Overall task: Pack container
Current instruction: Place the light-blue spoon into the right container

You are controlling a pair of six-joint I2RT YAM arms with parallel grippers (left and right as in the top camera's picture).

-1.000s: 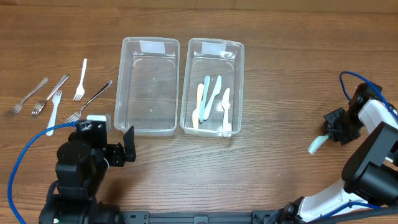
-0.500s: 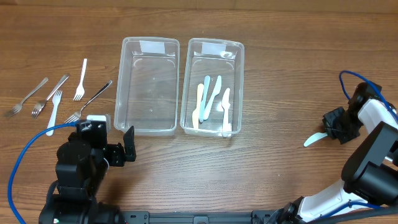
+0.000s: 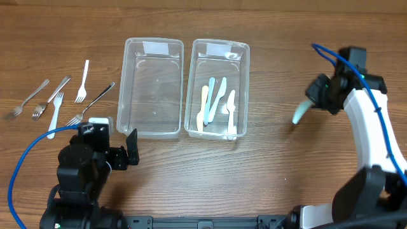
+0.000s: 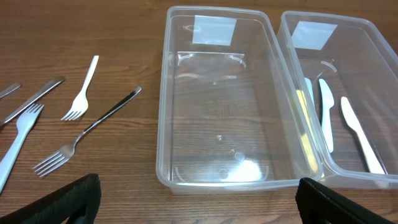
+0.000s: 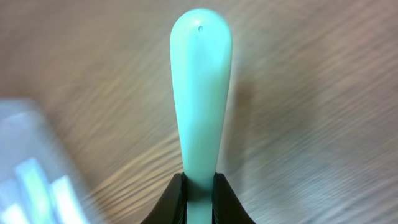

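Two clear plastic containers stand side by side. The left container (image 3: 153, 87) (image 4: 219, 106) is empty. The right container (image 3: 219, 88) (image 4: 348, 93) holds several plastic knives (image 3: 216, 102). My right gripper (image 3: 313, 97) (image 5: 200, 186) is shut on a light teal plastic utensil (image 3: 300, 112) (image 5: 200, 93) and holds it above the table, right of the right container. My left gripper (image 3: 130, 147) (image 4: 199, 202) is open and empty, in front of the left container. Metal and plastic forks (image 3: 60, 98) (image 4: 81, 124) lie to the left of the containers.
A blue cable (image 3: 25, 159) loops at the front left by the left arm. Another blue cable (image 3: 331, 57) runs along the right arm. Bare wood table (image 3: 273, 159) lies in front of the containers.
My right gripper has carried the teal utensil up and to the left, from the far right edge towards the right container. The left arm has not moved.
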